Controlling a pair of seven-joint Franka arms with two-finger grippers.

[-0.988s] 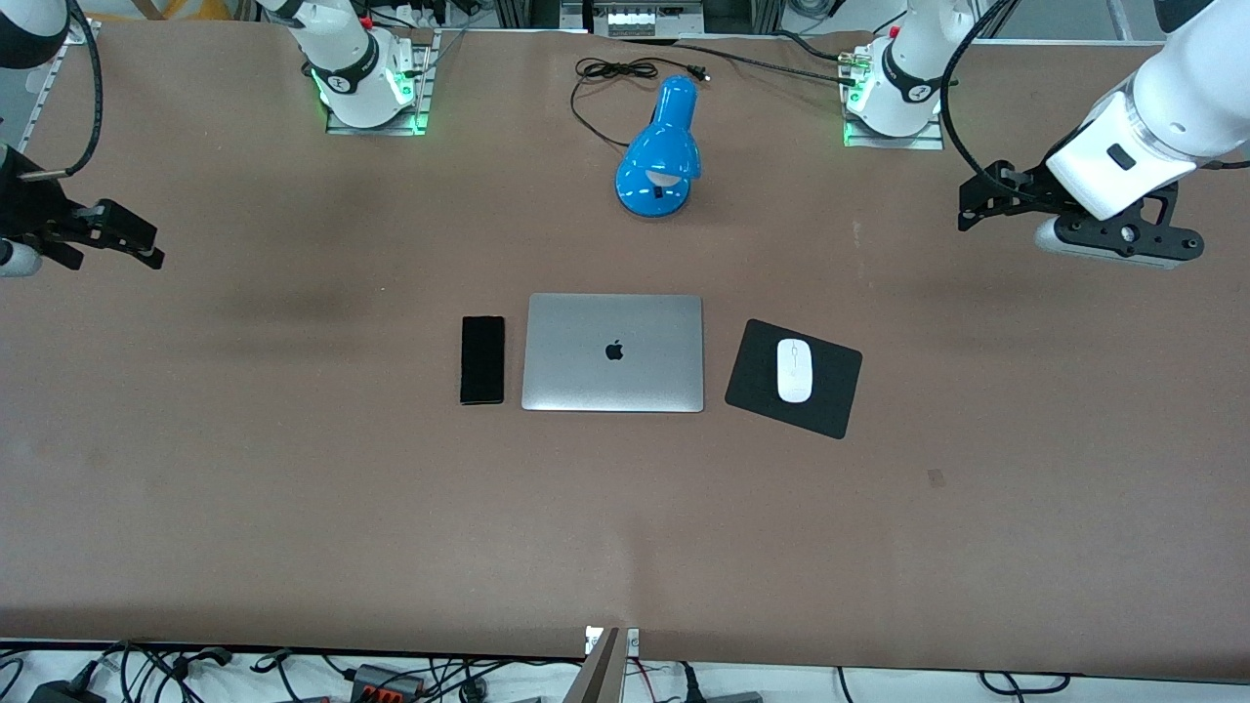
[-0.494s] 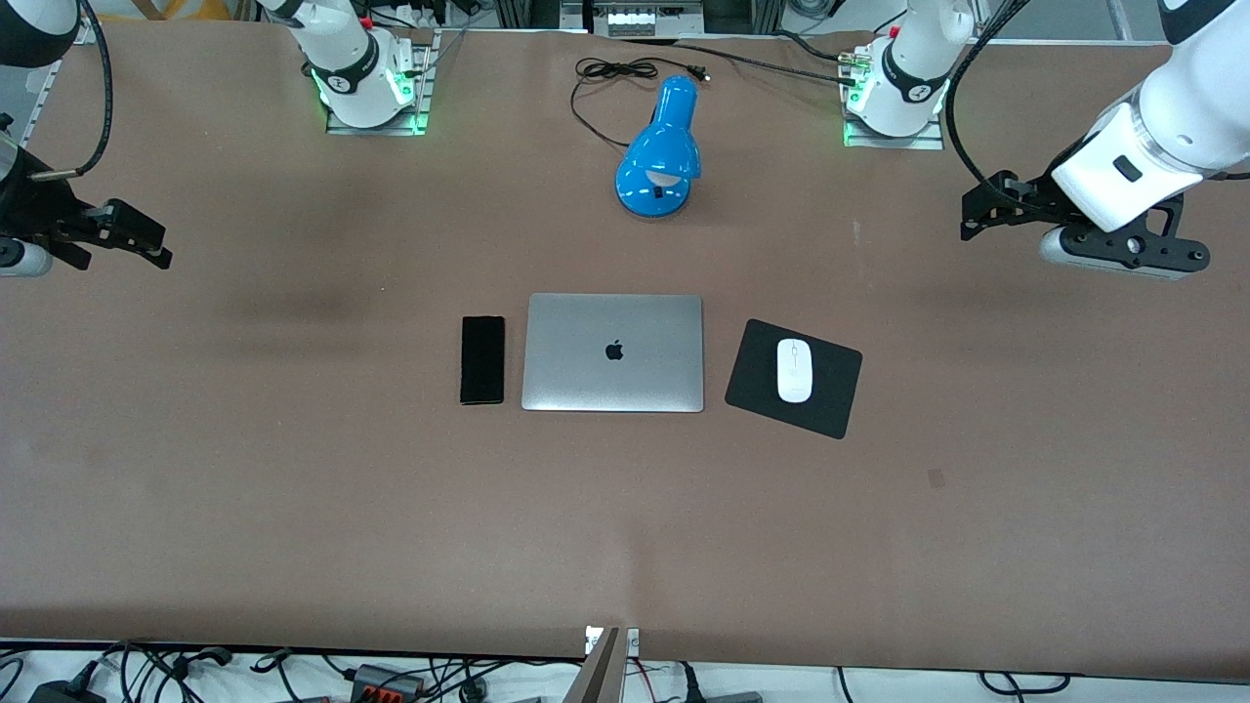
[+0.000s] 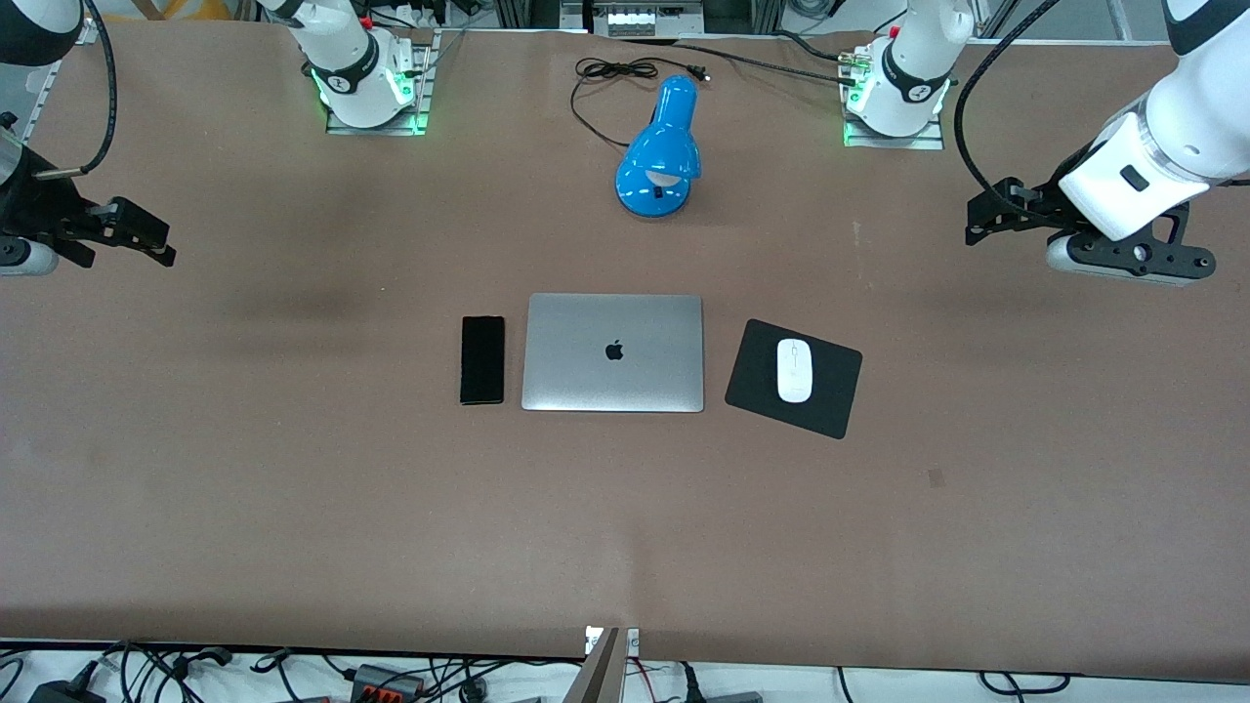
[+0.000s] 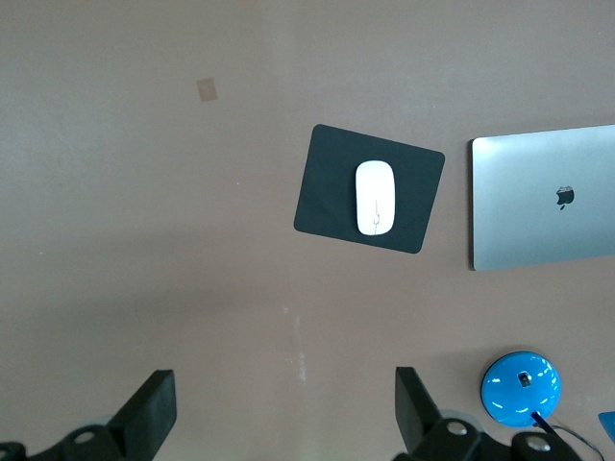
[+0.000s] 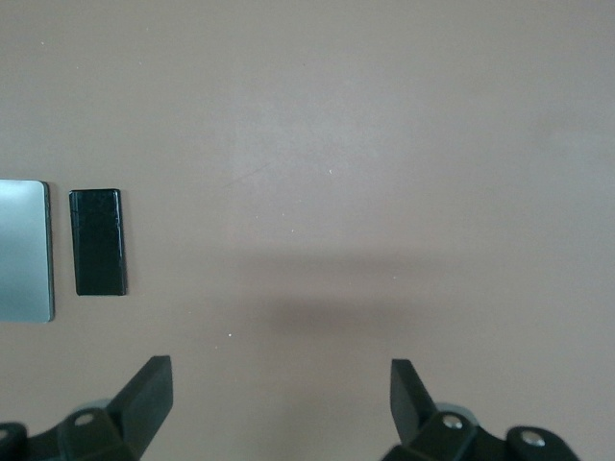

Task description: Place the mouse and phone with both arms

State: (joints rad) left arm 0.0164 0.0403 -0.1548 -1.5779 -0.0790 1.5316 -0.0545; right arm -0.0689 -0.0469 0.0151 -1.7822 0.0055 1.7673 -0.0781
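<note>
Brown table (image 3: 293,508), closed silver laptop (image 3: 612,352) at centre, black phone (image 3: 482,359) just beside it, black mouse pad (image 3: 793,378) bearing white mouse (image 3: 794,370), blue desk lamp (image 3: 660,149) with black cord (image 3: 610,78).

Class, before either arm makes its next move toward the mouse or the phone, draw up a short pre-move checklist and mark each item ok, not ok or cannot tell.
1. Mouse lies on the mouse pad, nothing covering it: ok.
2. Phone lies flat beside the laptop, a gap between them: ok.
3. Left gripper open, holding nothing, up over bare table at its own end: ok.
4. Right gripper open, holding nothing, up over bare table at its own end: ok.
5. Blue lamp stands apart from both items: ok.
</note>
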